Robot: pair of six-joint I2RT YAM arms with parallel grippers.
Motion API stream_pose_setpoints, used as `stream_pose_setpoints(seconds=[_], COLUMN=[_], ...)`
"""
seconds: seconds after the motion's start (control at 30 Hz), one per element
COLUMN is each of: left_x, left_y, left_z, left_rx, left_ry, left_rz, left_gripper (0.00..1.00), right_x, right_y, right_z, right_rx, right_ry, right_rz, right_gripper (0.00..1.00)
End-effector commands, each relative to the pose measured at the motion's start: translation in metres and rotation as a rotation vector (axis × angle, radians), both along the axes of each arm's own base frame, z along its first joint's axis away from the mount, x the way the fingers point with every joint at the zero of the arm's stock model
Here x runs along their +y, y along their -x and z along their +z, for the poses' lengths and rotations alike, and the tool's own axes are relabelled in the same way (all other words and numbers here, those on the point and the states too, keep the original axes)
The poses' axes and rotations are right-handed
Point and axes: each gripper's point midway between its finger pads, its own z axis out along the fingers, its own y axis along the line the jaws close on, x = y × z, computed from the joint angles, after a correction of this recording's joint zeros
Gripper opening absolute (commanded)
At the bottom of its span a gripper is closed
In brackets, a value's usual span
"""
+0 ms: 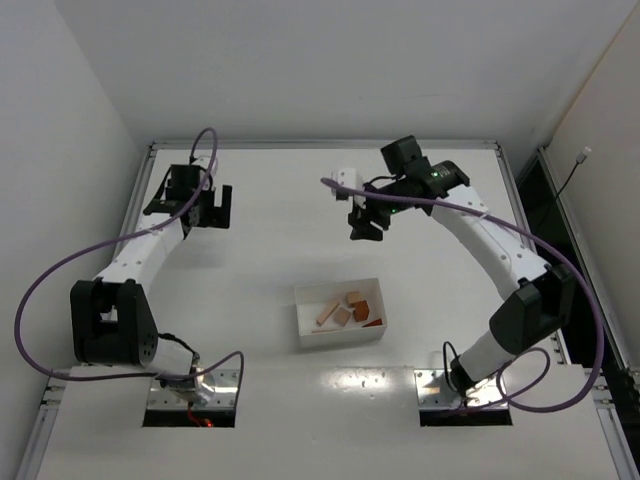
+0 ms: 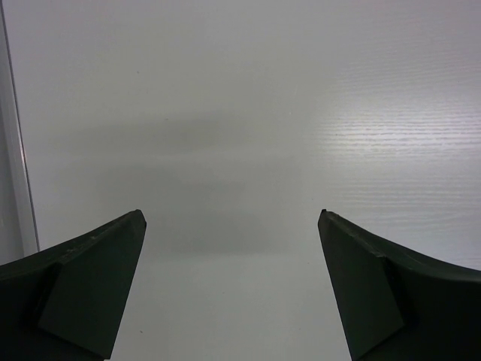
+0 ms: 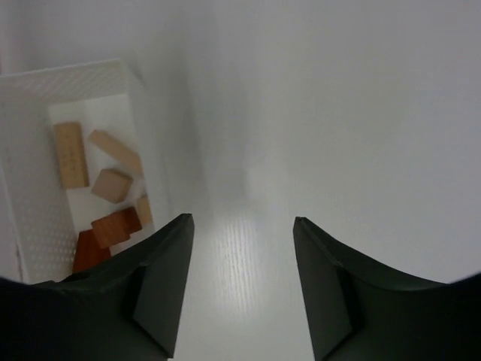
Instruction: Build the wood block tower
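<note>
Tan and orange wooden blocks (image 1: 355,303) lie in a white tray (image 1: 335,283); beyond it, the left gripper (image 2: 231,218) and right gripper (image 3: 243,219) hang over the table (image 1: 270,240), fingers apart, empty.

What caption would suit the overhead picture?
Left gripper and right gripper hover open above the table; blocks lie in the tray.

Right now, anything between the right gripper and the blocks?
Nothing visible stands on the table between the open right gripper and the wood blocks. They lie inside the white tray, so its walls ring them. The top looks open.
</note>
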Motion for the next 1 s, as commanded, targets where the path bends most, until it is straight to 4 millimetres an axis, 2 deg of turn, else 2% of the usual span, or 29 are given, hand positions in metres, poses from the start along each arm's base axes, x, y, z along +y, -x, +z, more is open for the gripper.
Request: stream_pose_setpoints(seconds=[0.0, 0.03, 0.23, 0.27, 0.4, 0.6, 0.77, 0.97], left_x=[0.004, 0.008, 0.030, 0.030, 0.041, 0.044, 0.046, 0.053], left_y=[0.000, 0.000, -0.003, -0.001, 0.003, 0.008, 0.007, 0.002], left_z=[0.015, 0.015, 0.024, 0.022, 0.021, 0.016, 0.008, 0.002], left_rx=[-0.033, -0.033, -0.052, -0.041, -0.039, -0.020, -0.001, 0.019], left_ry=[-0.004, -0.025, -0.036, -0.036, -0.036, -0.036, -0.028, -0.028], left_rz=[-0.013, -0.006, 0.056, 0.056, 0.085, 0.093, 0.095, 0.113], left_gripper=[0.99, 0.99, 0.99, 0.99, 0.99, 0.99, 0.99, 0.99], right_x=[0.006, 0.010, 0.018, 0.021, 0.024, 0.024, 0.024, 0.026], right_y=[0.042, 0.047, 0.072, 0.075, 0.078, 0.080, 0.081, 0.080], right_z=[-0.021, -0.022, -0.060, -0.060, -0.079, -0.106, -0.119, -0.123], right_rx=[0.059, 0.044, 0.082, 0.081, 0.135, 0.234, 0.271, 0.294], right_ry=[0.093, 0.102, 0.156, 0.157, 0.170, 0.200, 0.215, 0.214], right_rz=[0.248, 0.295, 0.394, 0.405, 0.420, 0.426, 0.427, 0.430], right_gripper=[0.49, 0.48, 0.38, 0.38, 0.36, 0.35, 0.33, 0.33])
